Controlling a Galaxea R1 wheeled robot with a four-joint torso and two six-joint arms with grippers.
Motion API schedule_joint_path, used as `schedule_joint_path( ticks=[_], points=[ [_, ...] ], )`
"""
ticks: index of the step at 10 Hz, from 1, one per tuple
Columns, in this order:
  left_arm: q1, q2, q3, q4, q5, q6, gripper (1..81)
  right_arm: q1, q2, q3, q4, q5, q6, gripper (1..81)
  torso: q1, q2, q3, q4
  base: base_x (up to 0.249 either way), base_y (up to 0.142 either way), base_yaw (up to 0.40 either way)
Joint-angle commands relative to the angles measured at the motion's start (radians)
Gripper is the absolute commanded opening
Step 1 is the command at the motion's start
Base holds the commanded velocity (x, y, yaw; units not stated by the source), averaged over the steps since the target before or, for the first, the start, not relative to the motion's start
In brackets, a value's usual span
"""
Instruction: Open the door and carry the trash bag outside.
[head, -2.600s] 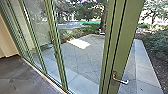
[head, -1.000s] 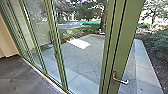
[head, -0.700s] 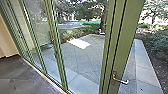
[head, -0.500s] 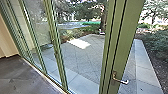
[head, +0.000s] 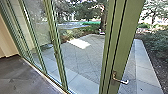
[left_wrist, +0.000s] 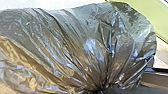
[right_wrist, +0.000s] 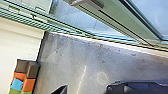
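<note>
Trash bag (left_wrist: 75, 50), loosely puckered, could snag its folds on that door handle (head: 123, 81) and tear; I can't tell either pincer's opening or hold.

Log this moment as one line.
trash bag: gathered, close to left wrist camera | lever door handle: untouched | paved yard: beyond green-framed glass

The wide green door frame (head: 125, 42) looks smooth, its bent silvery lever handle (head: 121, 80) shiny metal. Beside the frame are clear, smooth glass panes (head: 37, 27); beyond it, the grey slab paving (head: 83, 60) looks matt. The dark, gathered trash bag (left_wrist: 82, 47) is thin, wrinkled plastic, glossy along its creases.
</note>
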Motion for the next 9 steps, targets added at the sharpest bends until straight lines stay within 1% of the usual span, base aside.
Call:
schedule_joint_path(
  ticks=[1,2,3,4,6,7,8,9],
  points=[
    [-0.041,-0.002,0.000,-0.008,0.049,-0.001,1.0,0.234,-0.058,-0.102,0.046,-0.229,0.154,81.1,0.000,0.000,0.000,0.000,0.000,0.000,0.000],
    [-0.041,-0.001,0.000,-0.007,0.049,-0.001,1.0,0.282,-0.037,-0.123,0.033,-0.250,0.212,81.1,0.000,0.000,0.000,0.000,0.000,0.000,0.000],
    [-0.041,-0.001,0.000,-0.007,0.049,-0.001,1.0,0.307,-0.008,-0.150,0.019,-0.270,0.280,81.1,0.000,0.000,0.000,0.000,0.000,0.000,0.000],
    [-0.041,-0.001,0.000,-0.008,0.049,-0.001,1.0,0.327,0.029,-0.173,-0.009,-0.270,0.373,81.1,0.000,0.000,0.000,0.000,0.000,0.000,0.000],
    [-0.041,-0.002,0.000,-0.008,0.047,-0.001,1.0,0.360,0.093,-0.183,-0.079,-0.270,0.524,81.1,0.000,0.000,0.000,0.000,0.000,0.000,0.000],
    [-0.042,-0.002,0.000,-0.007,0.047,-0.001,1.0,0.370,0.117,-0.186,-0.113,-0.270,0.577,81.1,0.000,0.000,0.000,0.000,0.000,0.000,0.000],
    [-0.041,-0.002,0.000,-0.007,0.047,-0.001,1.0,0.382,0.154,-0.195,-0.154,-0.270,0.650,81.1,0.000,0.000,0.000,0.000,0.000,0.000,0.000],
    [-0.041,-0.002,0.000,-0.007,0.047,-0.001,1.0,0.393,0.176,-0.211,-0.173,-0.270,0.695,81.1,0.000,0.000,0.000,0.000,0.000,0.000,0.000]
  ],
)
